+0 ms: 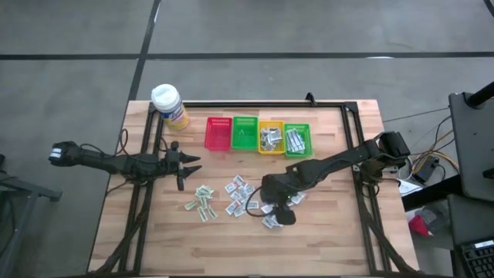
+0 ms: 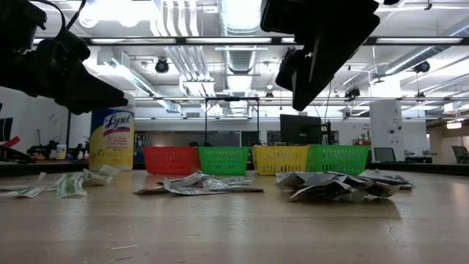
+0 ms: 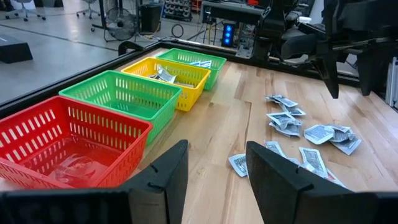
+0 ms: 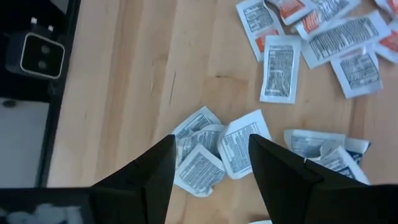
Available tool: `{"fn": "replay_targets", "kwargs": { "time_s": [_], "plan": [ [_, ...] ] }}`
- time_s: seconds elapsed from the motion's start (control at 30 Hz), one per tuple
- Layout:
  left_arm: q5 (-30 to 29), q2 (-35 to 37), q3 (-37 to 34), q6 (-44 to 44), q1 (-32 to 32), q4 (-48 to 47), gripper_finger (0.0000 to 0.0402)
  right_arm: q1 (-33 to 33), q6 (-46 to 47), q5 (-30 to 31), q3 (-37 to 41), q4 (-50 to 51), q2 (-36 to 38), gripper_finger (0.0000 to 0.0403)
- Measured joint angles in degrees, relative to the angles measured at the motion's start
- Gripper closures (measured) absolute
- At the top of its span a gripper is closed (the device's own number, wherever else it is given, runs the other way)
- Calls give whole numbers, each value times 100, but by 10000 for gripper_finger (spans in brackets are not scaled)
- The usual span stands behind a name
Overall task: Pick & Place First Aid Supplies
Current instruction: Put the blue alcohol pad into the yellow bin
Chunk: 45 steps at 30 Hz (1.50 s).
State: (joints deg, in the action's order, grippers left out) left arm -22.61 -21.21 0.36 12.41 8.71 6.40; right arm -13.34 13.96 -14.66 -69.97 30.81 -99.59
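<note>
We find the right gripper, jaws apart, hovering above the packets at lower centre of the bench; the left gripper, jaws apart, waits centre-left.

Small white printed packets lie scattered flat on the table.
</note>
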Motion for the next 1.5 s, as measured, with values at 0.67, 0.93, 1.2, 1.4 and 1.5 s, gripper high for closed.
{"fn": "replay_targets", "kwargs": {
  "time_s": [0.67,0.93,1.2,1.4,1.5],
  "plan": [
    [2,0,0,6,0,2,243,-14,1087,44,-456,-137,-810,202],
    [3,-14,-1,16,0,0,243,-71,1658,264,-1196,291,-1156,202],
    [28,-15,-2,28,0,-3,243,-147,1606,-138,-2022,497,-1589,202],
    [48,-15,-2,28,0,-3,243,-142,1535,-282,-2147,475,-1550,202],
    [52,-15,-1,28,0,-1,243,-138,1526,-278,-2155,452,-1543,202]
  ]
}}
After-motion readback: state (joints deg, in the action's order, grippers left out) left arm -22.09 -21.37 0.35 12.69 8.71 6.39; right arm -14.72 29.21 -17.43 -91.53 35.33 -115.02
